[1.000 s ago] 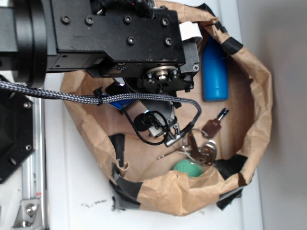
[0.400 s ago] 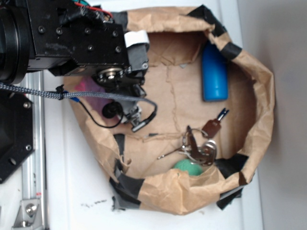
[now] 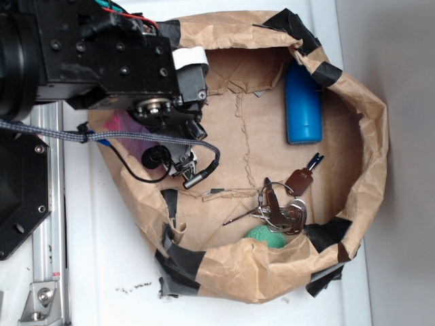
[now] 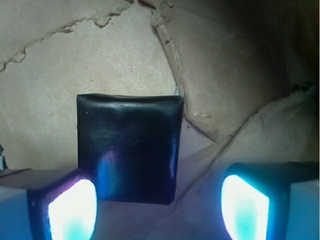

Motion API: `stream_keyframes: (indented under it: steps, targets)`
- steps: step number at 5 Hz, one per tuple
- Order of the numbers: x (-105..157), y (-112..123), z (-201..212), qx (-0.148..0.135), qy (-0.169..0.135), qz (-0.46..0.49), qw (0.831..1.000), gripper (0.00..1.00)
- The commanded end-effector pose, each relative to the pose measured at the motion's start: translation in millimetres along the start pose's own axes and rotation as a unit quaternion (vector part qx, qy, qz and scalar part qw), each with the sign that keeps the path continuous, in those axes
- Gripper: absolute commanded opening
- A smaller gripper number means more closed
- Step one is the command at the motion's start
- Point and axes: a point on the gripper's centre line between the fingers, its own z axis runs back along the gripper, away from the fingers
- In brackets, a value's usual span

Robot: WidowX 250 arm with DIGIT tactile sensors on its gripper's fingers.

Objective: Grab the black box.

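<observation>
The black box (image 4: 129, 147) is a glossy square lying flat on brown paper in the wrist view. It sits just beyond my gripper (image 4: 160, 207), nearer the left fingertip (image 4: 70, 210) than the right fingertip (image 4: 247, 205). The jaws stand wide apart with nothing between the pads, and the lit pads glow cyan. In the exterior view the arm's wrist (image 3: 160, 109) hangs over the left part of the paper bag (image 3: 370, 142) and hides the box and the fingers.
Inside the bag lie a blue bottle (image 3: 304, 102) at the upper right, a bunch of keys (image 3: 282, 204) at the lower right and a green ball (image 3: 267, 236) by the front wall. A black hexagonal plate (image 3: 20, 197) and a metal rail (image 3: 47, 272) are left of the bag.
The arm has moved from the bag's middle to its left side, uncovering the paper floor. Since 0.4 s ago it has barely shifted.
</observation>
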Motion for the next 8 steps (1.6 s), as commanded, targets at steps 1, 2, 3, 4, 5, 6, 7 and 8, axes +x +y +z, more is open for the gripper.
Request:
stream_keyframes:
  steps: [1,2,3,4,5,6,7,8]
  targets:
    - [7.1,1.1,3.0,0.007,-0.026,0.011,1.0,1.0]
    - [9.7,-1.6,1.2,0.007,-0.028,0.012,1.0,1.0]
    - [16.8,-10.8,-7.3,0.023,-0.034,0.009,0.999,1.0]
    - [20.9,-41.9,-24.6,0.027,-0.041,-0.017,0.999,1.0]
    - [15.9,-54.7,-20.8,0.021,-0.044,-0.023,0.999,1.0]
    - [13.1,-54.3,-18.2,0.016,-0.044,-0.022,0.999,1.0]
    - [14.3,-44.7,-13.7,0.014,-0.047,-0.008,0.999,0.0]
    - [17.9,-38.4,-4.7,0.006,-0.051,0.003,0.999,0.0]
